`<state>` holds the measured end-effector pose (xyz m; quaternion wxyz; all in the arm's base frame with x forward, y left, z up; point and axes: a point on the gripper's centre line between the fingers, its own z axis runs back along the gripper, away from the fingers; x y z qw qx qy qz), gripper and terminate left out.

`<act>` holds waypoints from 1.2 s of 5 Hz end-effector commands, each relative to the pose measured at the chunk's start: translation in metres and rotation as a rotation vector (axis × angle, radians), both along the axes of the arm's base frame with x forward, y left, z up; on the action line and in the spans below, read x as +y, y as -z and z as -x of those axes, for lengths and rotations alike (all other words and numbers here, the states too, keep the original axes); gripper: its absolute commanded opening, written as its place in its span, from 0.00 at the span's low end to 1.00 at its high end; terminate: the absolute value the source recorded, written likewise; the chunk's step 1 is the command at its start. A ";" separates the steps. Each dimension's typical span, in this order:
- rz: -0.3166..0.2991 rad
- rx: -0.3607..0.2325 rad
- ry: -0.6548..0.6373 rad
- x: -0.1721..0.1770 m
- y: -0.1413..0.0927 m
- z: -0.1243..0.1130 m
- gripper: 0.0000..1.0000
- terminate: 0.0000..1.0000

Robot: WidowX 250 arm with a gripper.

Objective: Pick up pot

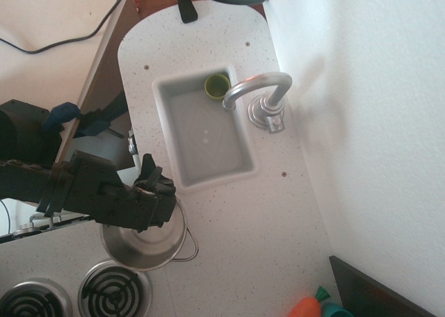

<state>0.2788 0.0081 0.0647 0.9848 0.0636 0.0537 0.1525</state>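
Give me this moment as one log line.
phase: grasping | gripper over pot rim | jaws: hidden | pot beside burner | green cup in sink

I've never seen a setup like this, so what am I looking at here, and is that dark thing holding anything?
This is one camera looking down from above on a toy kitchen counter. The dark machine at left is a robot arm; its gripper sits at the rim of a shiny steel pot, apparently gripping it, though the jaws are hard to make out. The pot has a wire handle and sits just above a stove burner. Further up are a sink with a green cup inside and a curved faucet. An orange toy lies at the bottom.
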 end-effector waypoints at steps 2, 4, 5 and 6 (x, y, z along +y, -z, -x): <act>0.027 -0.208 0.039 -0.012 -0.037 -0.023 0.00 0.00; 0.024 -0.471 0.123 -0.028 -0.106 -0.041 0.00 0.00; 0.025 -0.464 0.117 -0.028 -0.105 -0.040 0.00 0.00; 0.030 -0.462 0.118 -0.030 -0.106 -0.042 0.00 0.00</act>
